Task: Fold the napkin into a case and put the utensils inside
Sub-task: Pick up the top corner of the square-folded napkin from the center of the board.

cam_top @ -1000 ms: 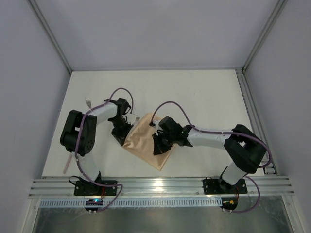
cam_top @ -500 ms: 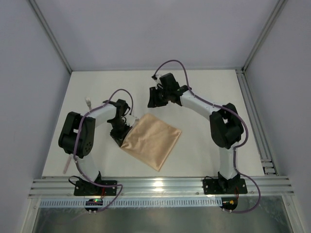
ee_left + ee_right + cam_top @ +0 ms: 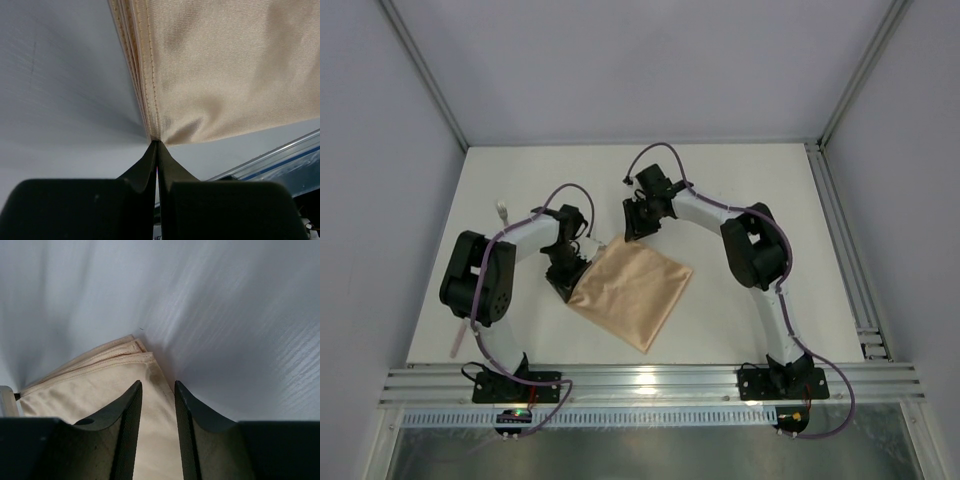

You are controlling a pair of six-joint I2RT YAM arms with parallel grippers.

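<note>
I read the right gripper (image 3: 157,386) fingers slightly parted, hovering above the folded napkin (image 3: 85,380). The napkin's layered corner rests on the white bench (image 3: 240,315).

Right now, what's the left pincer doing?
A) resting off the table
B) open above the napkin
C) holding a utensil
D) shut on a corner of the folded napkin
D: the left wrist view shows the left pincer closed tight on a puckered corner of the napkin.
</note>
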